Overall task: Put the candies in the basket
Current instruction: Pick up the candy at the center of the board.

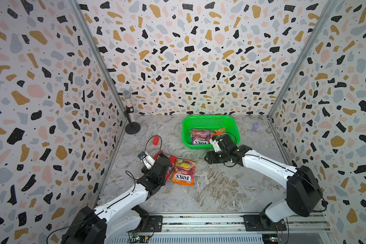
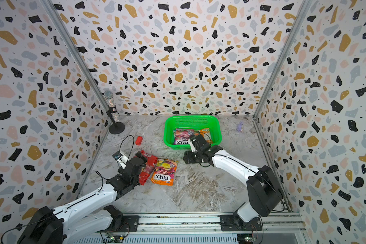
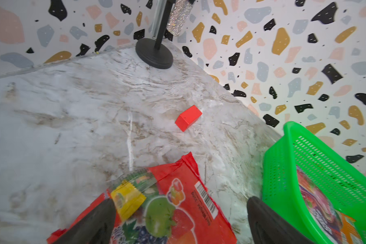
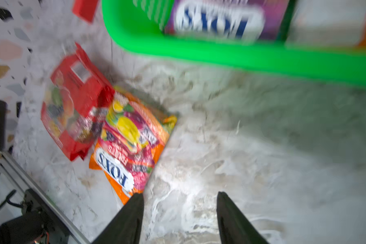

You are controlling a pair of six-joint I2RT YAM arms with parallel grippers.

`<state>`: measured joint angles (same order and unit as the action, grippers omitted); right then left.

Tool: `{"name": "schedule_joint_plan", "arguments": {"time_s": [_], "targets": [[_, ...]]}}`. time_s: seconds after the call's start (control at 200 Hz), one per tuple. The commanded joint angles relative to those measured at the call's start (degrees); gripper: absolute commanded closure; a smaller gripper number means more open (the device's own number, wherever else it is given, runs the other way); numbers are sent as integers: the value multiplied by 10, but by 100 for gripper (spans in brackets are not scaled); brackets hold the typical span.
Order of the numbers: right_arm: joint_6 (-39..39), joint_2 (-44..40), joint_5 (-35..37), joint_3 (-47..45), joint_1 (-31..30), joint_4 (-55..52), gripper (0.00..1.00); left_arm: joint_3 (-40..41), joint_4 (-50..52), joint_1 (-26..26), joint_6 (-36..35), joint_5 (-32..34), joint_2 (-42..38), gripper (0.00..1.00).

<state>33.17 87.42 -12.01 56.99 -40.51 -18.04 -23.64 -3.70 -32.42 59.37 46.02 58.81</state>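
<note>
1. I am seeing the green basket (image 1: 209, 117) sitting at 12 o'clock on the marble worktop (image 1: 220, 190), at its far side.
2. Inside it a purple FOX'S bag (image 1: 201, 137) is lying toward the 9 o'clock wall, with an orange bag (image 1: 219, 132) at its 3 o'clock. The right arm (image 1: 262, 162) is covering the basket's near-right corner, so I cannot tell what else is in there.
3. Two candies are lying out on the worktop at about 8 o'clock from the basket. One is a red bag (image 1: 172, 158) with fruit pictures. The other is an orange-yellow FOX'S bag (image 1: 183, 172) at its 3 o'clock. Their edges are touching.
4. The left gripper (image 3: 181, 199) is hanging over the red bag with its jaws spread wide and gripping nothing. In the left wrist view one jaw is over the bag's edge and the other is standing beyond the bag, toward the basket. Neither is touching the bag.
5. The right gripper (image 4: 179, 194) is hovering at 6 o'clock of the basket, just outside its near rim, and is pointing toward 9 o'clock. Its jaws are standing apart with only bare worktop between them. The right wrist view is coming through blurred.
6. A small red block (image 1: 156, 140) is lying at 11 o'clock from the red bag, apart from it. A glittery microphone (image 1: 129, 105) is standing on a black stand in the far corner at 10 o'clock.
</note>
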Motion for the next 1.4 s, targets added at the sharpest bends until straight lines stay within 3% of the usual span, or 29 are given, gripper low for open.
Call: {"name": "schedule_joint_plan", "arguments": {"time_s": [0.0,0.385,0.656,0.786,0.951,1.076,1.206,1.322,1.392], "targets": [[77,4,-12,-37,-20,117,41,-26,32,0,41,26,9,0],[116,104,-21,-12,-78,137,40,-20,34,1,54,39,4,0],[149,167,-3,8,-104,178,45,-28,34,1,56,29,19,0],[141,192,-3,56,-104,142,65,-35,34,1,19,14,10,0],[132,201,-21,87,-105,112,90,-31,34,5,43,18,12,0],[129,174,-13,55,-105,135,100,-48,33,5,-29,-13,11,0],[80,129,-1,49,-105,111,100,-51,-13,7,-108,-85,20,0],[19,80,23,56,-105,58,100,-60,-63,7,-248,-251,24,0],[-13,48,50,65,-105,17,100,-67,-85,7,-281,-331,31,0]]}}
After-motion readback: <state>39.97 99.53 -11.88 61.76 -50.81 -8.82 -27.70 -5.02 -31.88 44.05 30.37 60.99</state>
